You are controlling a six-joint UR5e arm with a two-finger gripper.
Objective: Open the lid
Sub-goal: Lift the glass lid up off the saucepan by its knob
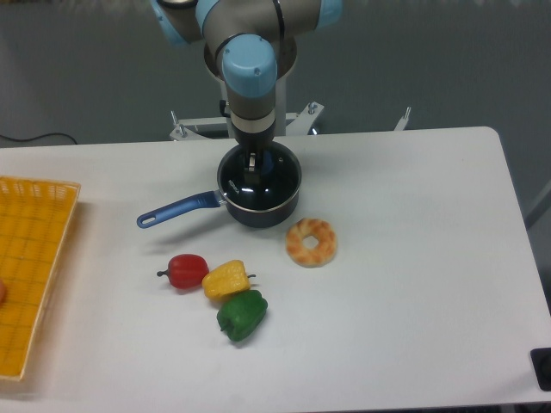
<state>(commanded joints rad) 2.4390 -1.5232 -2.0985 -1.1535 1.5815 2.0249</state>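
wall (430,60): grey, plain; table (413,284): white; light: even
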